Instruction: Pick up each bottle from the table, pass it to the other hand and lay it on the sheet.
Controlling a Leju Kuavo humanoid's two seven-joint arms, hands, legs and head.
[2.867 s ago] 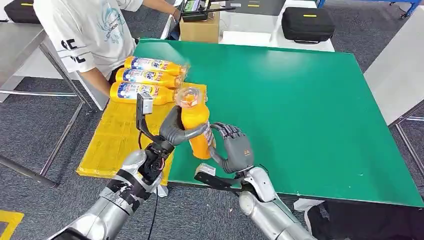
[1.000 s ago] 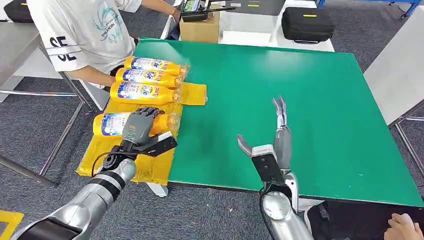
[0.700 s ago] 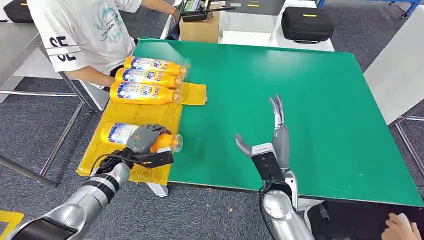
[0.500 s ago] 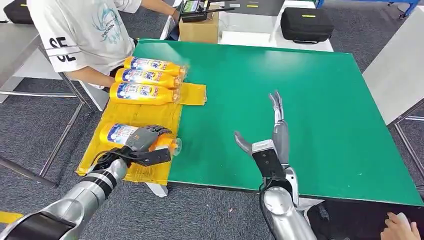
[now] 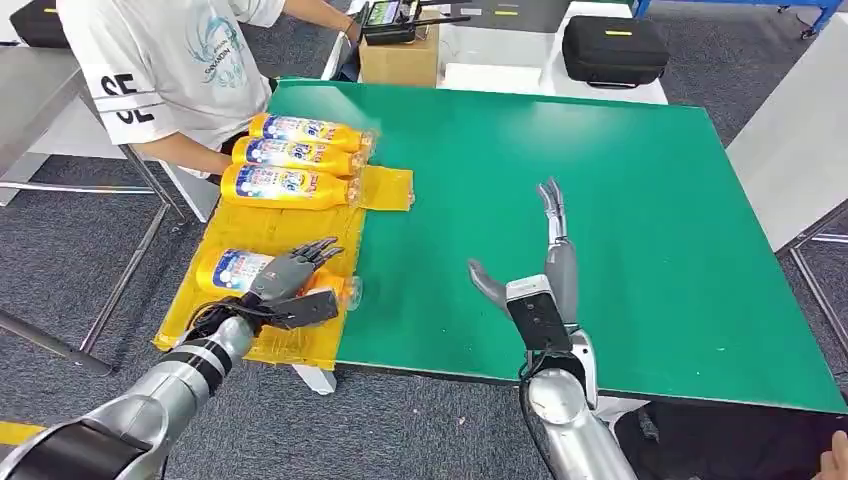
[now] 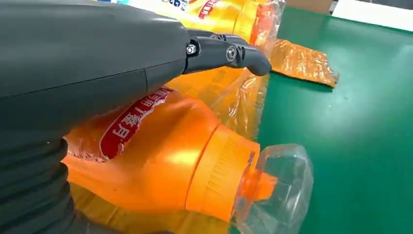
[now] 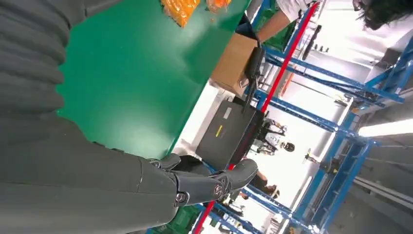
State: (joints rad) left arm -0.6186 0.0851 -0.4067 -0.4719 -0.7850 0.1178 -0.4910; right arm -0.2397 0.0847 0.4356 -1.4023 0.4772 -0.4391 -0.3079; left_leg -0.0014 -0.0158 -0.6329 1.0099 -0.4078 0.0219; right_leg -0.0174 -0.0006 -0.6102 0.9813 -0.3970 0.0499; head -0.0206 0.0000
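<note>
An orange bottle with a blue-and-white label lies on its side on the yellow sheet, its clear-capped end toward the green table. My left hand hovers over its neck end with the fingers spread and lifted off it. In the left wrist view the fingers stretch straight above the bottle. My right hand is held above the table's near middle, fingers straight and holding nothing; its fingers show the same. Three more bottles lie side by side at the sheet's far end.
A person in a white shirt stands at the table's far left corner, an arm close to the three bottles. A cardboard box and a black case sit beyond the far edge. A metal table stands at the left.
My left hand brought the bottle down onto the near part of the sheet and let go, its fingers now spread above it. The right hand has risen and moved aside.
</note>
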